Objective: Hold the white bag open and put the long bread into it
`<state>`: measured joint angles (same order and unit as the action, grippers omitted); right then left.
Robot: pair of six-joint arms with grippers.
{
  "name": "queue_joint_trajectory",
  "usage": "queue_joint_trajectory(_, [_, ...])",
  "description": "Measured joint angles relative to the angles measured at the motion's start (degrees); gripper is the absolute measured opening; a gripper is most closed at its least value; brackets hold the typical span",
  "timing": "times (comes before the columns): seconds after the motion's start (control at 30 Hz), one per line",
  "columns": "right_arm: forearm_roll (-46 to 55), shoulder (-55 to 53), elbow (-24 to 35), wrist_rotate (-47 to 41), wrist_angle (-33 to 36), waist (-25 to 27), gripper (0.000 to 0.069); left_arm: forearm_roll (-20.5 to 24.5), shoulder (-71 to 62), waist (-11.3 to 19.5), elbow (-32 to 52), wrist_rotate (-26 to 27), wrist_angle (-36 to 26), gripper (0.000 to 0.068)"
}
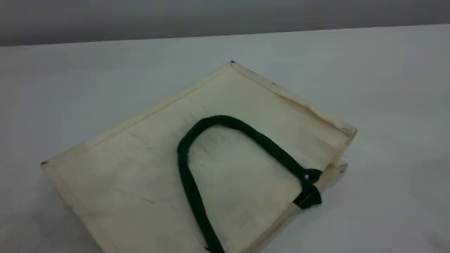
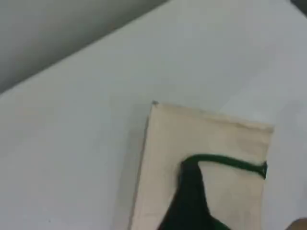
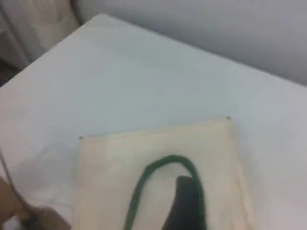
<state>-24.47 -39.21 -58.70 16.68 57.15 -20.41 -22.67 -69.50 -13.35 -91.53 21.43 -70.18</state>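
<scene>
The white bag lies flat on the table, turned at an angle. One dark green loop handle rests on its upper face. Neither gripper shows in the scene view. In the left wrist view a dark fingertip of my left gripper hovers over the bag by the handle. The right wrist view has my right gripper's dark fingertip above the bag, inside the handle's loop, with nothing held. The long bread is out of view.
The white table runs back to a grey wall. Its far corner shows in the right wrist view. A blurred brownish patch sits at the left wrist view's bottom right corner; I cannot tell what it is.
</scene>
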Motion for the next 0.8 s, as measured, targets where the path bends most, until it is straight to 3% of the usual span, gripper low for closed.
queue_joint_trajectory(0.3, [12.4,12.1,-0.1,-8.6,12.2,0.0,0.0533,-0.2,8.1,0.0,0.0,-3.0,0.1,0.0532])
queue_joint_trajectory(0.43, [14.8,16.5,-0.1,-10.3,13.0,0.0,0.0533,-0.6,10.7,0.0,1.8,-4.8,0.2,0.0532])
queue_joint_trajectory(0.67, [17.0,23.6,0.7,-11.8,12.8,0.0,0.0533,-0.9,19.4,0.0,13.0,-6.1,0.2,0.0532])
queue_joint_trajectory(0.8, [16.7,26.8,5.4,-12.8,12.7,0.0,0.0533,-3.4,26.8,0.0,21.8,-6.0,0.2,0.0532])
